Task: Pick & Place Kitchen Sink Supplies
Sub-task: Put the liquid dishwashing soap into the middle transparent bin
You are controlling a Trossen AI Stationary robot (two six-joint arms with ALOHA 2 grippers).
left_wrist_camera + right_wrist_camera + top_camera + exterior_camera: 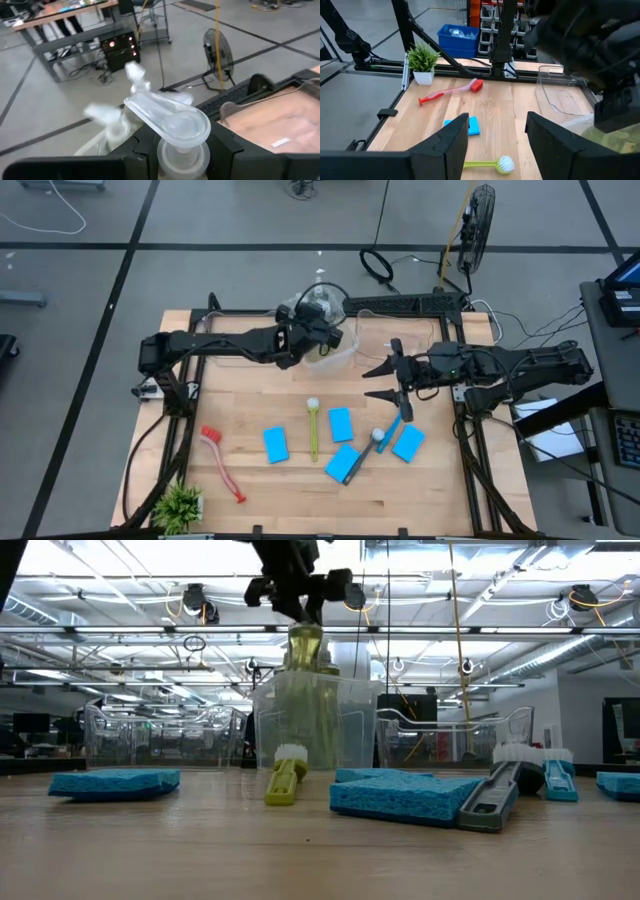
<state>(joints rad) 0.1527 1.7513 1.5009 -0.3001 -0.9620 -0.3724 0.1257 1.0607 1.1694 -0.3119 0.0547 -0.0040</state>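
My left gripper [318, 332] is shut on a clear pump bottle [305, 648] of yellow-green liquid, over a clear tub [350, 725] at the table's far middle. Blurred pump heads [102, 112] show below in the tub. On the near half of the table lie several light-blue sponges [276, 444], a yellow-green brush [312, 430], a red brush, a blue brush and a dark grey brush whose handle rests on a sponge [343, 464]. My right gripper [380, 381] hangs open, right of the tub, with nothing between its fingers [455, 137]. My left gripper pinches the bottle's neck [182, 156] just under the pump head [175, 120] between its two fingers. The fingers reach in from the table's left, slanting a little down. The bottle hangs upright below them over the tub's open top [315, 682]; whether its base rests on anything I cannot tell.
A small green potted plant [180, 505] stands at the near left corner. Dark frame rails [470, 460] run along the table's left and right edges. More clear tubs [160, 735] show on the table's far edge in the low view.
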